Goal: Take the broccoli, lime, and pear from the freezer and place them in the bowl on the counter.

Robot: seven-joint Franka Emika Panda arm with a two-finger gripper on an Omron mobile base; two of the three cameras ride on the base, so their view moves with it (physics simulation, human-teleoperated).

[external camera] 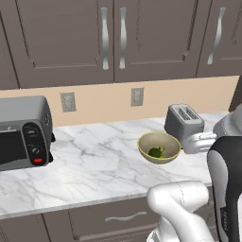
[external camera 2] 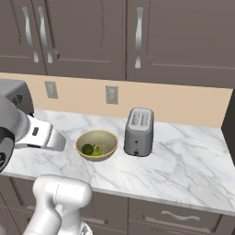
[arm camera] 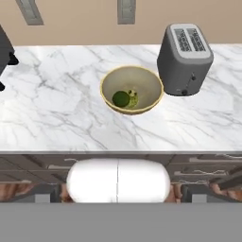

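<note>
The pale olive-tan bowl (external camera: 159, 137) (external camera 2: 99, 136) (arm camera: 138, 77) stands on the white marble counter (external camera: 94, 160) (external camera 2: 183, 156) (arm camera: 56, 108), just left of a silver toaster. Inside it lie the dark green round lime (external camera: 154, 152) (external camera 2: 87, 148) (arm camera: 121, 99) and, touching its right side, the small yellow-green broccoli (external camera: 162, 151) (external camera 2: 97, 149) (arm camera: 133, 98). The pear and the freezer are out of view. In the hand view my gripper (arm camera: 120, 194) is pulled back in front of the counter's edge, well short of the bowl, open with nothing between its tips.
The silver toaster (external camera: 184, 120) (external camera 2: 139, 131) (arm camera: 184, 56) stands close to the bowl's right. A grey toaster oven (external camera: 23, 134) (external camera 2: 16, 97) sits at the counter's left end. Dark brown wall cabinets (external camera: 118, 38) hang above, drawers (external camera 2: 174, 215) below.
</note>
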